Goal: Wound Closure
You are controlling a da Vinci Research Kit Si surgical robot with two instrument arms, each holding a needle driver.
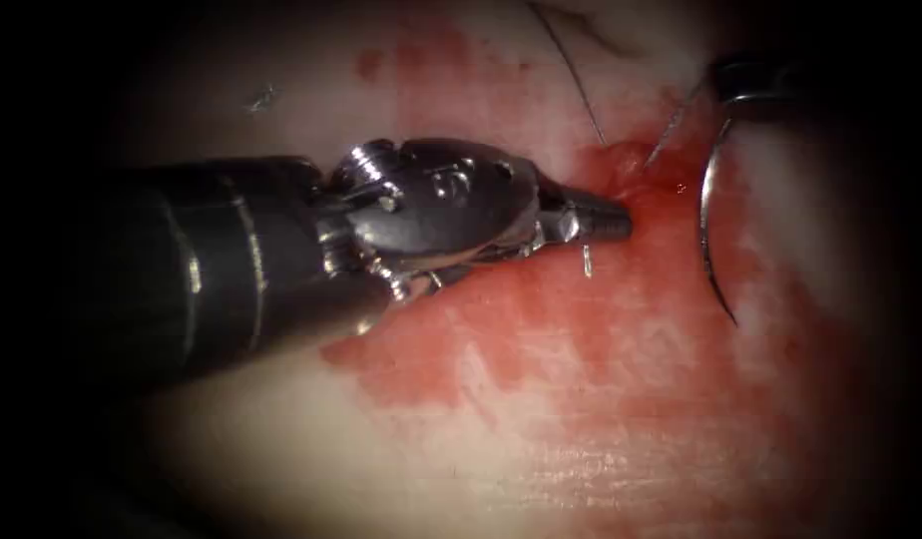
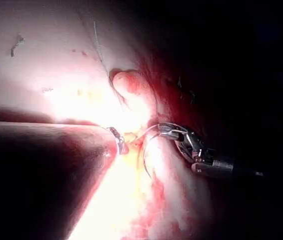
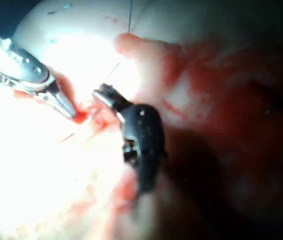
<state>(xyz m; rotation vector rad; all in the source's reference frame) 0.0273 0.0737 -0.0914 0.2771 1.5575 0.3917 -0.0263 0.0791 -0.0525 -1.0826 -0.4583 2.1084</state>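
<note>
Filling my endoscope view from the left, my left tool is reaching in with its jaws pressed together at the red, wet patch of the tissue, and I am seeing nothing held between them. My right tool is sitting near the tissue's far right corner, gripping the needle at its blunt end. That needle is curving down, lying free above the tissue, right of the cut. Thread is running from the red patch toward the far edge.
</note>
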